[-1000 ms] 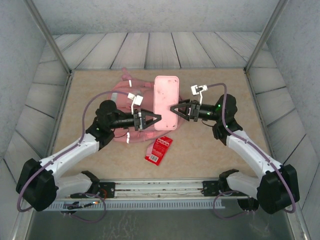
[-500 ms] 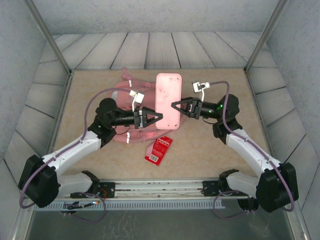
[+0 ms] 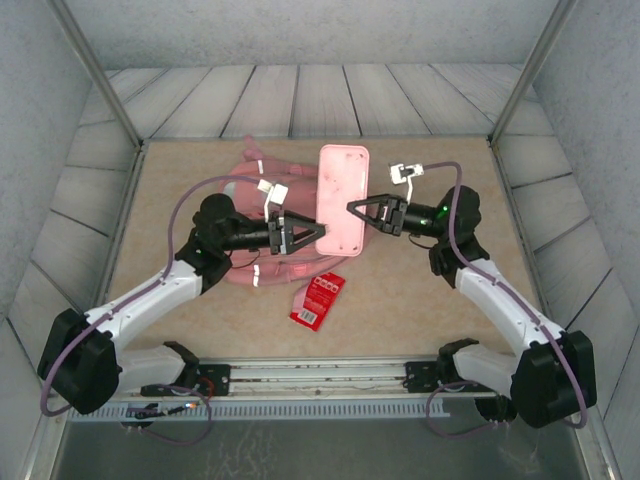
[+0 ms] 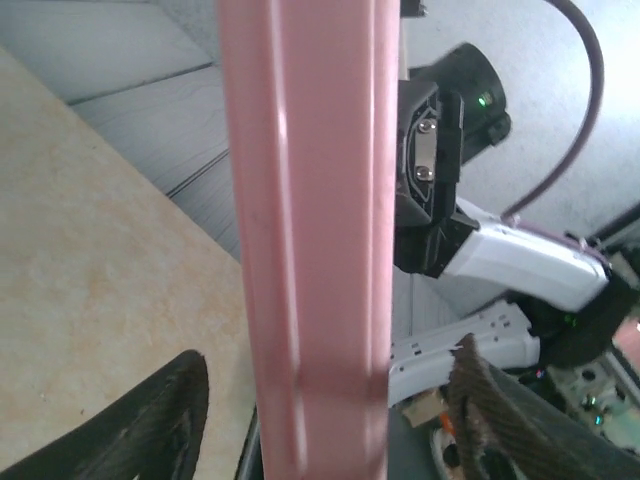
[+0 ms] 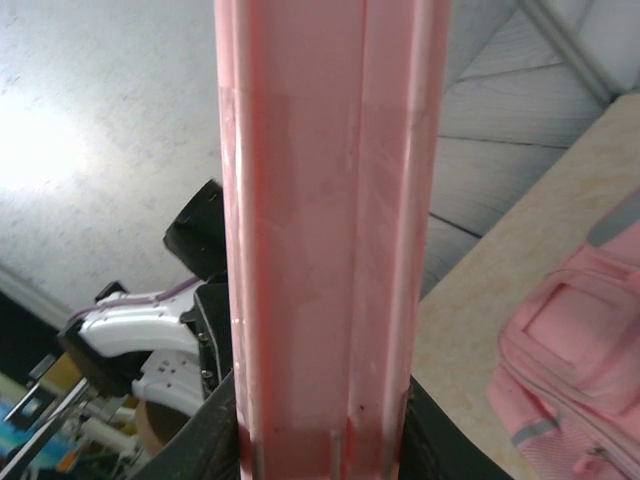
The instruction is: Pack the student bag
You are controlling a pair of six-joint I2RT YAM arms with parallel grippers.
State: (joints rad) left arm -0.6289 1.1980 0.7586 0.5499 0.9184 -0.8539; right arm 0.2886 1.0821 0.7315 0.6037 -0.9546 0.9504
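**A:** The right gripper (image 3: 352,207) is clamped on the edge of the pencil case (image 3: 342,195), holding it off the table (image 3: 430,290). The left gripper (image 3: 317,232) stands spread on either side of it, not touching.

**B:** And the bag (image 3: 240,182)?

**A:** It's lying on the table just left of the case. It looks soft, floppy and probably light, so it will sag. I'd take it by a strap or the rim of its opening.

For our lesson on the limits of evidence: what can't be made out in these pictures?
1. Student bag, top view: largely hidden behind the pencil case and left arm; open or zipped, unclear.
2. Red packet, top view: print too small to read.
3. Right wrist view: bag cut off by the right edge.
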